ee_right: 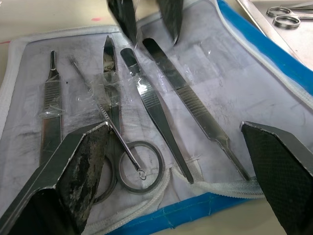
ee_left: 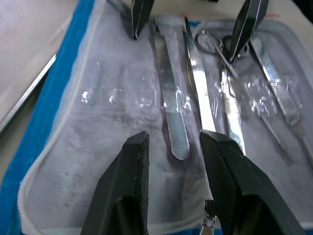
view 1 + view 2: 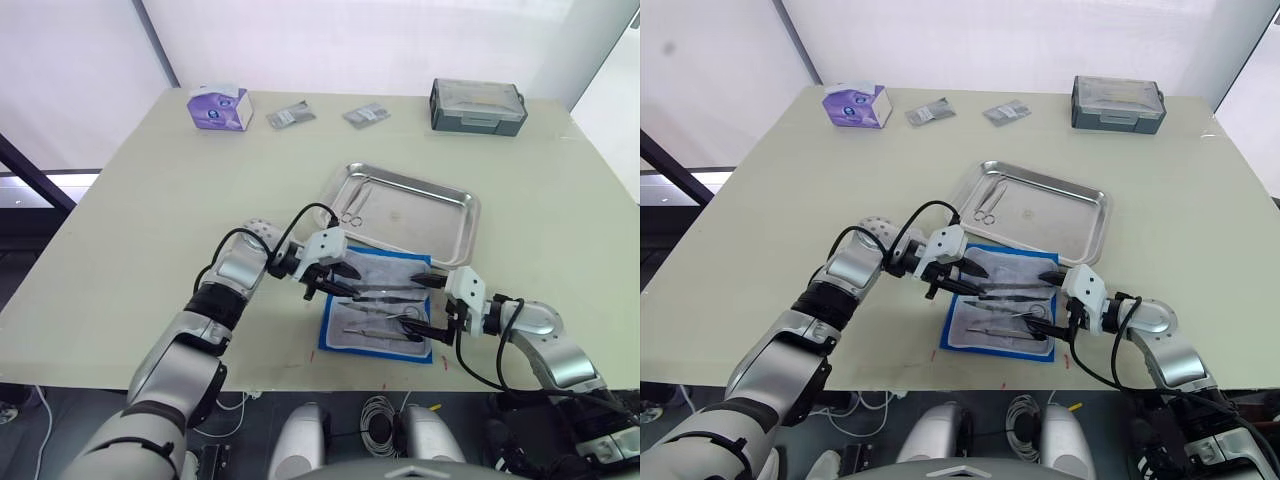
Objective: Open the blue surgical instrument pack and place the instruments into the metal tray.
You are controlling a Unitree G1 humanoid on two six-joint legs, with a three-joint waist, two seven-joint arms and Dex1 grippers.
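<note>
The blue surgical instrument pack lies unfolded on the tabletop, near its front edge, with its pale lining facing up and its far edge just beside the near rim of the metal tray. Several instruments lie side by side under the clear pockets of the lining: a pair of tweezers, a flat scalpel handle, a pair of scissors with ring handles, a thin probe lying across the scissors, and a slim handle at the outer side.

One pair of small scissors already lies in the tray, close to the tray's left end; the rest of the tray floor is bare metal.

The left gripper hangs over the left part of the open pack, its fingers parted by a narrow gap and holding nothing, with the end of the flat scalpel handle below and between them. The right gripper reaches in from the right side of the pack, its fingers spread wide and empty, straddling the ring handles and the tweezer and scalpel handle ends at that edge of the pouch.

Along the far side of the tabletop stand a grey lidded box at the right, a small purple and white carton at the left, and two small foil packets between them, all well apart from the tray.
</note>
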